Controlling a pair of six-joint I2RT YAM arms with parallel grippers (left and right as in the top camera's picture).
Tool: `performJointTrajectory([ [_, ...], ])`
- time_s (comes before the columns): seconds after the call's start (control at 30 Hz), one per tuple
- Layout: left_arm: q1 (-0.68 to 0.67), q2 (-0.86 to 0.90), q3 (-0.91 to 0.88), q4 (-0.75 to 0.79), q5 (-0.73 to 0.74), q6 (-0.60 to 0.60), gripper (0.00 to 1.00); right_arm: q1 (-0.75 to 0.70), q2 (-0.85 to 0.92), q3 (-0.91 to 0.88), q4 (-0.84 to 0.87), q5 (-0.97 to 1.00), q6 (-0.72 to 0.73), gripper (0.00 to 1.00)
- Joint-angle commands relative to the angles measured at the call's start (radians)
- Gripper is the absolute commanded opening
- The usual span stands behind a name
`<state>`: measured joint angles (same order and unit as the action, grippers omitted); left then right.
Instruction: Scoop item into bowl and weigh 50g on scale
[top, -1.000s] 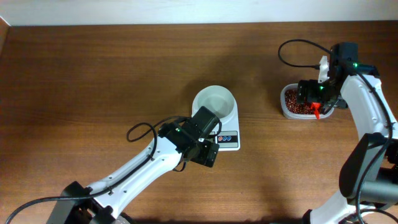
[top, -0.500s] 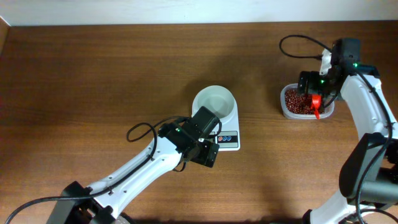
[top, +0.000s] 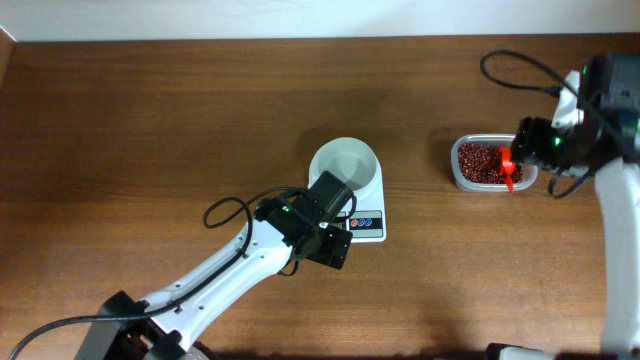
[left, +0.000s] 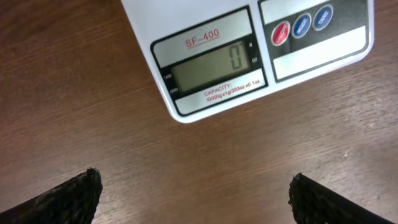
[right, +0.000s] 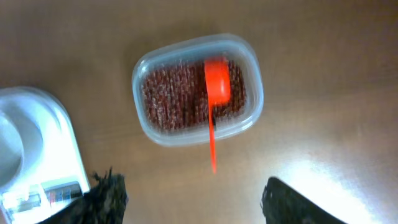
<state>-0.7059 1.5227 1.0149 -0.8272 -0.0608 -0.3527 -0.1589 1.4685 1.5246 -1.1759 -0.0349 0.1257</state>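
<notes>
left gripper (left: 196, 199): spread wide, empty, beside white rectangular digital scale (left: 211, 62) | right gripper (right: 193, 199): spread, empty, above red plastic scoop (right: 216, 81) in maroon beans (right: 174, 93)

We find the scale (top: 368, 222) about midway between the left and right edges of the worktop (top: 150, 120), with its display end facing the front edge. The bowl (top: 345, 163) sits on the scale's back part. Well apart from it, toward the right edge, stands a tub (top: 456, 172) holding the item (top: 476, 162). A scoop (top: 508, 170) lies on that heap, its handle reaching over the tub's front rim. The left end effector (left: 196, 196) hangs over the worktop just in front of the scale. The right end effector (right: 199, 199) is above the worktop beside the tub.
</notes>
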Motion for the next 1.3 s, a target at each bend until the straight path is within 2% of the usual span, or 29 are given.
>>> performJointTrajectory([
  [0.0,-0.003,-0.01,-0.007,0.001,-0.008,0.002,0.99,0.009,-0.151,-0.28,0.163,0.051,0.077,0.72],
  [0.07,-0.003,-0.01,-0.007,0.001,-0.008,0.002,0.99,0.006,-0.203,-0.457,0.303,0.066,0.095,0.7],
  [0.13,-0.003,-0.01,-0.007,0.001,-0.008,0.002,0.99,0.008,-0.197,-0.572,0.43,0.086,0.089,0.64],
  [0.2,-0.003,-0.01,-0.007,0.001,-0.008,0.002,0.99,0.008,-0.169,-0.687,0.577,0.099,0.056,0.63],
  [0.27,-0.003,-0.01,-0.007,0.001,-0.008,0.002,0.99,0.008,-0.151,-0.726,0.633,0.1,0.036,0.62],
  [0.37,-0.003,-0.01,-0.007,0.001,-0.008,0.002,0.99,0.008,-0.116,-0.736,0.661,0.095,0.036,0.5],
  [0.5,-0.003,-0.01,-0.007,0.001,-0.008,0.002,0.99,0.008,-0.081,-0.735,0.697,0.09,0.036,0.24],
  [0.6,-0.003,-0.01,-0.007,0.001,-0.008,0.002,0.99,0.008,-0.082,-0.698,0.693,0.088,0.035,0.16],
  [0.67,-0.003,-0.01,-0.007,0.001,-0.008,0.002,0.99,0.008,-0.082,-0.68,0.691,0.077,0.035,0.04],
  [0.93,-0.003,-0.01,-0.007,0.001,-0.008,0.002,0.99,0.008,-0.082,-0.625,0.686,0.061,-0.05,0.04],
  [1.13,-0.003,-0.01,-0.007,0.001,-0.008,0.002,0.99,0.008,-0.077,-0.453,0.475,0.031,-0.066,0.04],
  [1.27,-0.003,-0.01,-0.007,0.001,-0.008,0.002,0.99,0.008,-0.032,-0.399,0.412,0.023,-0.073,0.04],
])
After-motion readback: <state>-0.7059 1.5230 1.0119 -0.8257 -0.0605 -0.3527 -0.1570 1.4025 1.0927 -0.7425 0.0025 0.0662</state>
